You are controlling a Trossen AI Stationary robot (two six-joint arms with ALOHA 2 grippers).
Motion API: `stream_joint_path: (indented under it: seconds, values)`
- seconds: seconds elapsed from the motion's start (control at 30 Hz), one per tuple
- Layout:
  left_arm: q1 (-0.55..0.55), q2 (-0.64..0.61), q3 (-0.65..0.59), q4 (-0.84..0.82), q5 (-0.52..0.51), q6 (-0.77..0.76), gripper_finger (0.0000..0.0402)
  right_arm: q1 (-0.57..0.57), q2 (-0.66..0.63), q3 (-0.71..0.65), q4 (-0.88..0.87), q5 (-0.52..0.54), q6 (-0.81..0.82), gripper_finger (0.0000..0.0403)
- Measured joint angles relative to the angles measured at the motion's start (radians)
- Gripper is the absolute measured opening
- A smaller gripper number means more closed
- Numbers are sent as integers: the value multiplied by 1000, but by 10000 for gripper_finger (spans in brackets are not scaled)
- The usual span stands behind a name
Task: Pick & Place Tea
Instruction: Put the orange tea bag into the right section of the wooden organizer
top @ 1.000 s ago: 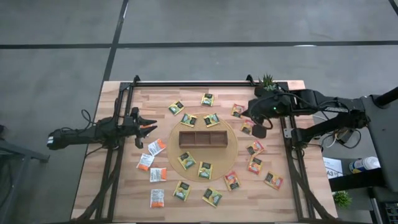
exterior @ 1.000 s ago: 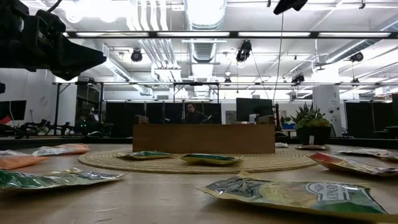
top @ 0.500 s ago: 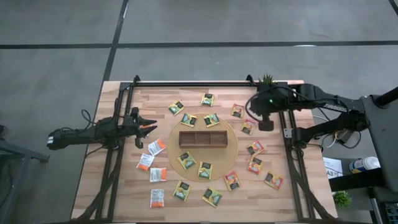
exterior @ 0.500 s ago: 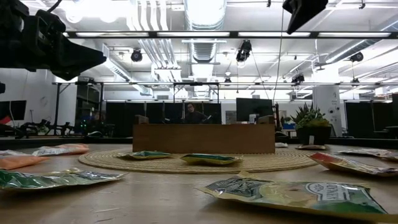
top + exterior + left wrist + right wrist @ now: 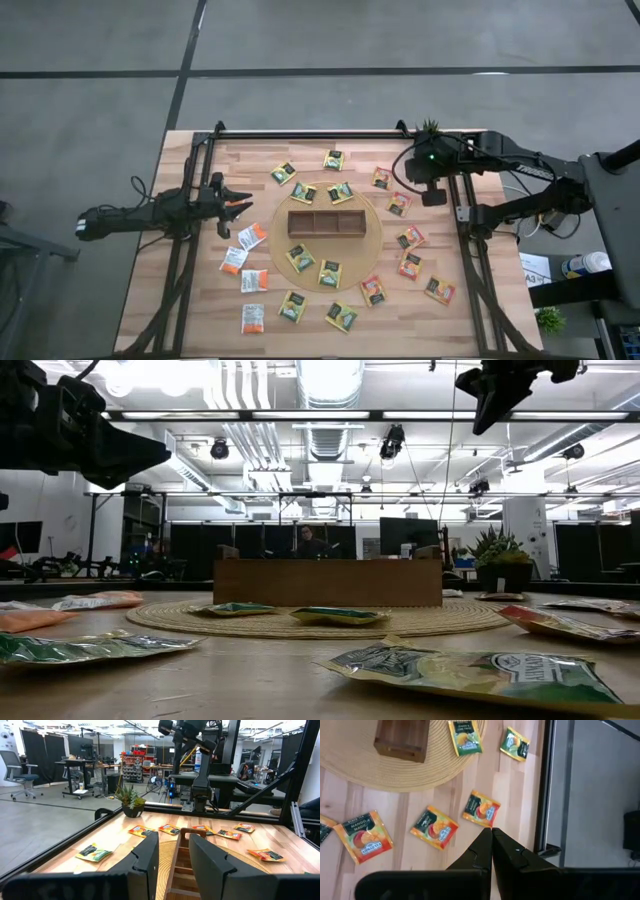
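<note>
Many tea sachets lie flat on the table around a round woven mat (image 5: 372,240); some, like a yellow-green one (image 5: 329,273), lie on the mat. The brown wooden tray (image 5: 323,222) stands on the mat's middle. My right gripper (image 5: 431,198) hangs shut high above the table's far right part, slanting down, with nothing in it. In the right wrist view its shut fingers (image 5: 491,842) point near an orange-red sachet (image 5: 480,810). My left gripper (image 5: 240,205) waits level and open at the table's left, aimed at the tray (image 5: 187,847).
A small potted plant (image 5: 429,129) stands at the far right corner. Black frame rails (image 5: 462,215) run along the table's left, right and far sides. White-and-orange sachets (image 5: 254,280) lie near my left gripper. A person sits far behind the table (image 5: 311,541).
My right gripper has moved toward the table's far right corner, sinking slightly, and has rolled about its own line while tipping further down. It stays shut. No sachet has moved.
</note>
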Motion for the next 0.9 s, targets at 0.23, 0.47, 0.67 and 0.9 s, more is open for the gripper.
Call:
stream_joint_path:
  seconds: [0.23,0.47,0.67,0.9]
  values:
    - [0,0,0,0,0,0,104,0,0,-10,-1,1,-4,9]
    - [0,0,0,0,0,0,104,-43,10,-47,1,-1,3,9]
    - [0,0,0,0,0,0,104,-93,74,-101,6,-1,4,9]
    - [0,0,0,0,0,0,104,-106,183,-142,18,-3,4,9]
